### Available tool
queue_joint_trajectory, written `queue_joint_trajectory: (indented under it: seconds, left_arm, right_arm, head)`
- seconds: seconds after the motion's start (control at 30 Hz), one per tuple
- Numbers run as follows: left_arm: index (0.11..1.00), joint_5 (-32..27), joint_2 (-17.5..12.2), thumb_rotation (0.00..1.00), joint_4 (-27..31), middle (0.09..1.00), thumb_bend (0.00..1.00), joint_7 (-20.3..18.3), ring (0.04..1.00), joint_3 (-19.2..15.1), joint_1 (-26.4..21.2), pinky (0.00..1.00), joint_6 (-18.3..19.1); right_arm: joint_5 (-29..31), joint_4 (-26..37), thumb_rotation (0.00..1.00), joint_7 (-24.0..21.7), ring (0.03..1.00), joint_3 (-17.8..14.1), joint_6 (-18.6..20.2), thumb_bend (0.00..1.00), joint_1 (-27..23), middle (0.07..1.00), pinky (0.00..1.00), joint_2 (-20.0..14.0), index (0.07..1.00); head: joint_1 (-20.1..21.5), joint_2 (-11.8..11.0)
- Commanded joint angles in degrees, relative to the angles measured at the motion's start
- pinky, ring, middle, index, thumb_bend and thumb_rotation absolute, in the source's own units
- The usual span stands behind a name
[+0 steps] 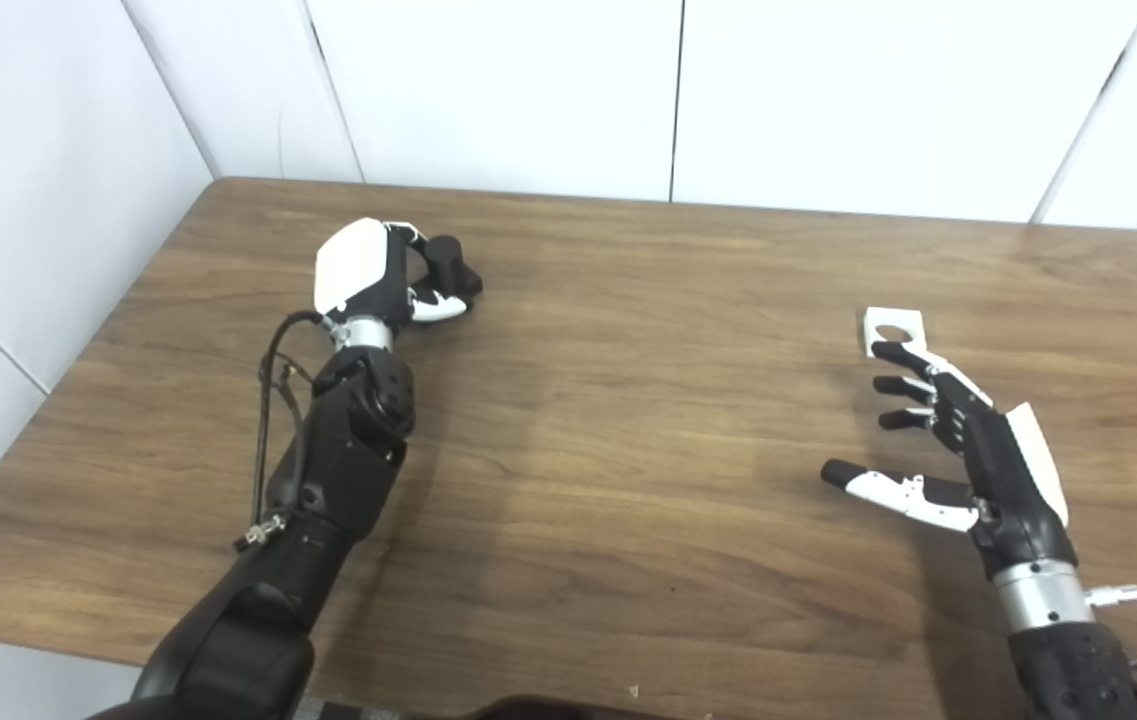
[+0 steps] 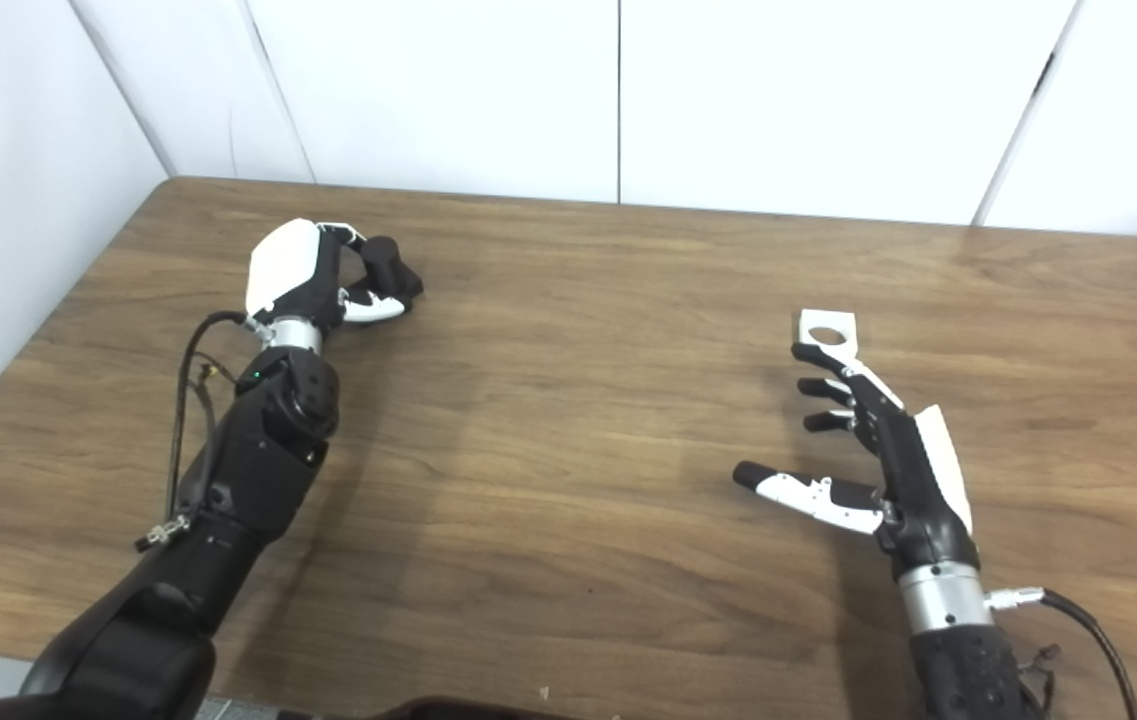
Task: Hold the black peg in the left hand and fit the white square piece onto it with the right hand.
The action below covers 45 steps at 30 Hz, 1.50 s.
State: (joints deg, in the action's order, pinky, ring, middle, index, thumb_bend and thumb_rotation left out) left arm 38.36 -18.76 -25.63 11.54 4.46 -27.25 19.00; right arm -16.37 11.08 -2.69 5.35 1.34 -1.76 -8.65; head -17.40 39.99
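The black peg (image 1: 450, 264) stands on the wooden table (image 1: 628, 420) at the far left. My left hand (image 1: 368, 272) has its fingers and thumb curled around the peg, which rests on the table. The white square piece (image 1: 894, 327), with a round hole in it, lies flat at the right. My right hand (image 1: 968, 450) is open with fingers spread, just on the near side of the piece. Its topmost fingertip reaches the piece's near edge. In the right eye view the peg (image 2: 388, 262) and the white piece (image 2: 826, 328) show the same.
White wall panels (image 1: 528, 90) stand behind the table and along its left side. The table's front edge (image 1: 488, 690) runs along the bottom of the view. A cable (image 1: 268, 400) hangs off the left forearm.
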Motion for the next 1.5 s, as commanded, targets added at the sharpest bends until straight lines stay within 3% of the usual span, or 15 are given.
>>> queue_joint_trajectory:
  seconds: [0.0, 0.27, 0.47, 0.63, 0.77, 0.97, 1.27, 1.47]
  left_arm:
    - [0.482, -0.9, -2.2, 0.07, 0.6, 0.775, 0.51, -1.6, 0.811, 0.5, -0.5, 0.74, 0.1]
    - [0.487, -3.8, -5.0, 0.07, 3.3, 0.823, 0.51, -7.8, 0.842, 3.9, 1.6, 0.79, -3.6]
    - [0.493, -8.9, -8.5, 0.08, 5.5, 0.87, 0.52, -15.6, 0.892, 6.7, 2.6, 0.82, -11.4]
    - [0.494, -14.4, -9.8, 0.08, 5.7, 0.89, 0.52, -19.9, 0.926, 6.8, 2.7, 0.93, -18.7]
    - [0.494, -17.9, -10.7, 0.08, 4.9, 0.898, 0.52, -23.5, 0.933, 7.0, 2.0, 0.89, -24.4]
    - [0.493, -20.9, -11.0, 0.08, 3.4, 0.898, 0.52, -28.0, 0.941, 7.7, 0.7, 0.87, -30.1]
    - [0.494, -24.0, -9.4, 0.07, 4.8, 0.904, 0.52, -32.7, 0.929, 8.8, -0.2, 0.84, -33.0]
    - [0.492, -24.2, -8.3, 0.07, 8.6, 0.914, 0.52, -35.8, 0.947, 10.7, -0.5, 0.87, -31.6]
  right_arm:
    - [0.6, 2.0, 0.3, 0.3, 0.782, -0.6, -1.3, 0.77, -1.9, 0.863, 0.65, 0.0, 0.803]
    - [0.5, 2.3, 0.31, 0.3, 0.771, -0.5, -0.9, 0.77, -2.3, 0.857, 0.64, 0.2, 0.795]
    - [0.1, 3.2, 0.32, 0.1, 0.771, -0.5, 0.3, 0.78, -2.5, 0.859, 0.64, 0.1, 0.795]
    - [0.1, 3.3, 0.32, 0.1, 0.773, -0.6, 0.4, 0.78, -2.5, 0.858, 0.64, 0.1, 0.795]
    - [0.1, 3.2, 0.32, 0.2, 0.769, -0.5, 0.1, 0.78, -2.3, 0.855, 0.64, 0.2, 0.794]
    - [-0.3, 3.3, 0.32, 0.3, 0.767, -0.4, 0.0, 0.78, -2.1, 0.856, 0.63, 0.2, 0.797]
    - [-0.4, 3.4, 0.32, 0.6, 0.768, -0.5, -0.3, 0.78, -1.8, 0.854, 0.64, 0.4, 0.796]
    - [-0.5, 4.4, 0.31, 0.4, 0.779, -0.8, 0.3, 0.78, -1.8, 0.859, 0.65, 0.1, 0.8]
  head:
    - [-0.1, 0.1]
    - [0.2, 0.3]
    - [0.4, 0.4]
    - [0.6, 0.4]
    - [0.7, 0.5]
    - [1.0, 0.7]
    - [1.8, 1.0]
    - [2.2, 1.3]
